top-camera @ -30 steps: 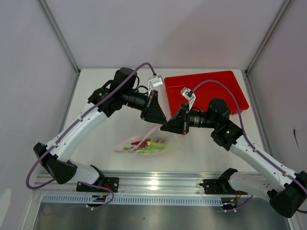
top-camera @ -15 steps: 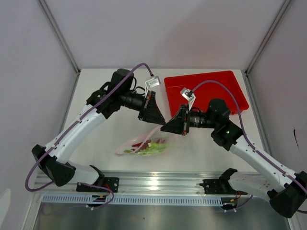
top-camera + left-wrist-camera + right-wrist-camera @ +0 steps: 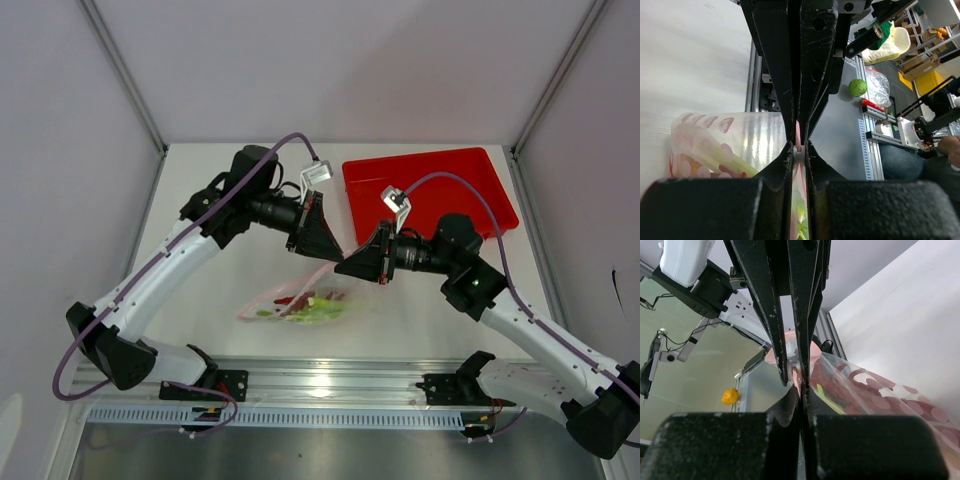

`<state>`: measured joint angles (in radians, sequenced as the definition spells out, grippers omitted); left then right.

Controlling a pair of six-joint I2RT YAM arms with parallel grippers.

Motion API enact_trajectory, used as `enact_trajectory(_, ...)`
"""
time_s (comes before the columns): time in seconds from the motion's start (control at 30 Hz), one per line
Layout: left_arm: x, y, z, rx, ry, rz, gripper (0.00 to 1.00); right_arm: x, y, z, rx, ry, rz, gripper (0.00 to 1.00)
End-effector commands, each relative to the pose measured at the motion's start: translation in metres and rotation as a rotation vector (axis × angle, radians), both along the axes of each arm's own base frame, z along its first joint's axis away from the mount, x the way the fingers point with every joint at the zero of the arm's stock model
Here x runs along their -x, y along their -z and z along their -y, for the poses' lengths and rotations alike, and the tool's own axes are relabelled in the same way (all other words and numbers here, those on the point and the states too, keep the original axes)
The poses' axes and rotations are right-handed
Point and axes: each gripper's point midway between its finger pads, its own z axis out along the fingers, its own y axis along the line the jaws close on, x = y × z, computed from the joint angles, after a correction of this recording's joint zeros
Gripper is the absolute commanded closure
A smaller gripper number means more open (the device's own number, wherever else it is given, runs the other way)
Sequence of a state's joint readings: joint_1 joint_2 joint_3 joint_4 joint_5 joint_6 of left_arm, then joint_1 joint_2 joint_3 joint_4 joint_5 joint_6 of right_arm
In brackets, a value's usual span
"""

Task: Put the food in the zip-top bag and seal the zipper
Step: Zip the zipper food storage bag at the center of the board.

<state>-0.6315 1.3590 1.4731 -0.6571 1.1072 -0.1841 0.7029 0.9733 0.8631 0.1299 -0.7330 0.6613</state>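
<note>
The zip-top bag [image 3: 300,300] hangs above the white table by its right corner. Inside it show the pale-green stalk [image 3: 312,312], the dark red piece [image 3: 290,298] and small yellow-orange bits, too small to make out well. My left gripper [image 3: 337,255] and right gripper [image 3: 346,267] meet tip to tip on that raised corner. In the left wrist view the gripper [image 3: 799,148] is shut on the pinkish zipper [image 3: 798,131]; the bag [image 3: 740,137] hangs to the left. In the right wrist view the gripper [image 3: 801,376] is shut on the bag's pink rim [image 3: 814,349].
The red tray [image 3: 450,185] stands at the back right, just behind the right arm. A metal rail [image 3: 330,375] runs along the near table edge. Grey walls close in the left, back and right sides.
The left wrist has turned and drawn slightly back to the left. The right gripper has barely moved. The bag's corner stays pinched between both grippers.
</note>
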Motion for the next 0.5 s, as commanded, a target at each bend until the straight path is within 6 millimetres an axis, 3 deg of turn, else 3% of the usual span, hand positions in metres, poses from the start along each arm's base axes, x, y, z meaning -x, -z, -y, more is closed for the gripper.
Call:
enact_trajectory(0.0, 0.021, 0.003, -0.008, -0.007, 0.067, -0.046, 0.99, -0.019, -0.038, 0.005, -0.126, 0.120, 0.084, 1.00)
enact_trajectory(0.47, 0.030, 0.035, -0.022, -0.105, 0.037, -0.052, 0.99, -0.038, -0.039, 0.021, -0.162, 0.235, 0.042, 1.00)
